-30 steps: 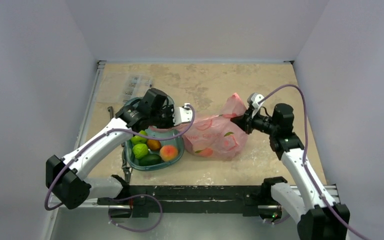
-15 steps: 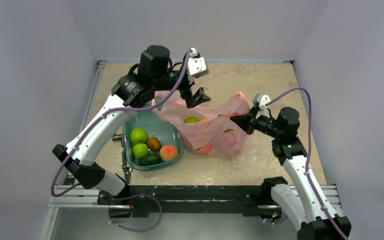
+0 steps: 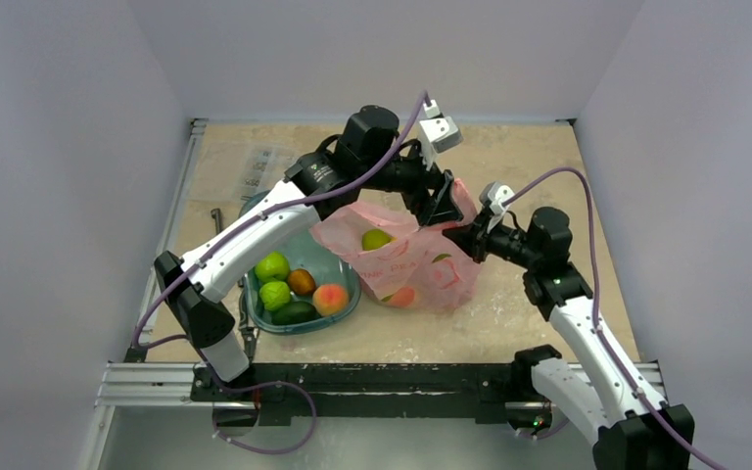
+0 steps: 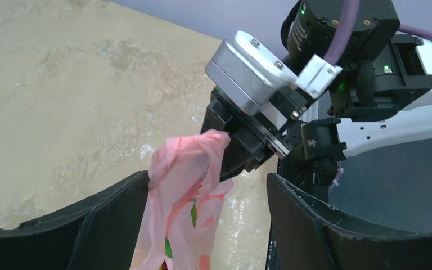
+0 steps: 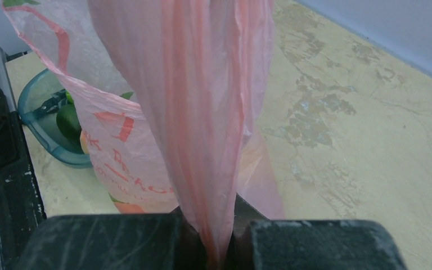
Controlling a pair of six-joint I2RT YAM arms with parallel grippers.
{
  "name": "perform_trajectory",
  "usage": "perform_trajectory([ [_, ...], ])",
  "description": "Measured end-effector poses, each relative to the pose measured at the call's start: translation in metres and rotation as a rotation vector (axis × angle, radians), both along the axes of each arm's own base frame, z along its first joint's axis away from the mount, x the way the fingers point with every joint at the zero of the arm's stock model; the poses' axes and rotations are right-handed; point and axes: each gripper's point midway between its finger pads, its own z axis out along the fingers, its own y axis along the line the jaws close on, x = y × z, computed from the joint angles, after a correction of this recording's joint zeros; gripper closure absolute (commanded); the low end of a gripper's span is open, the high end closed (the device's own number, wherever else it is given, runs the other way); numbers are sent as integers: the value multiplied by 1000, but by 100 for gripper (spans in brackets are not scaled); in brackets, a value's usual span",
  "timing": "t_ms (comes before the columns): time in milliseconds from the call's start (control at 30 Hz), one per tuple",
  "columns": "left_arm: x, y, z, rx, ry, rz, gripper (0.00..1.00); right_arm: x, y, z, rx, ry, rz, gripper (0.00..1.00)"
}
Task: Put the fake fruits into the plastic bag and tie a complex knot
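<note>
The pink plastic bag point(image 3: 406, 264) lies right of the tub, and a green fake fruit point(image 3: 376, 238) shows inside its mouth. My right gripper point(image 3: 457, 235) is shut on a bunched handle of the plastic bag point(image 5: 208, 112) and holds it up. My left gripper point(image 3: 441, 203) has reached across and stands open just above that spot. In the left wrist view the pink handle point(image 4: 185, 185) hangs between the left fingers point(image 4: 112, 219), resting against one of them. More fake fruits point(image 3: 299, 292) sit in the teal tub point(image 3: 345, 257). No knot is in view.
A clear packet point(image 3: 255, 166) lies at the back left of the table, and a small dark tool point(image 3: 217, 216) beside the tub. The left arm spans over the tub and the bag. The tub's rim point(image 5: 39, 112) shows left of the bag in the right wrist view.
The left arm rose from the tub's edge and swung right to the right gripper, its jaws now open. The bag's mouth spread, showing a green fruit. The right gripper kept its hold.
</note>
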Motion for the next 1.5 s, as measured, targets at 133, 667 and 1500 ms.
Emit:
perform_trajectory([
  [133, 4, -3, 3, -17, 42, 53, 49, -3, 9, -1, -16, -12, 8, 100],
  [667, 5, 20, -10, -52, 15, -61, 100, -21, 31, 51, -6, -84, 141, 6],
  [1500, 9, 35, 22, -172, -38, -89, 100, 15, 91, -2, 211, -100, 196, 85],
])
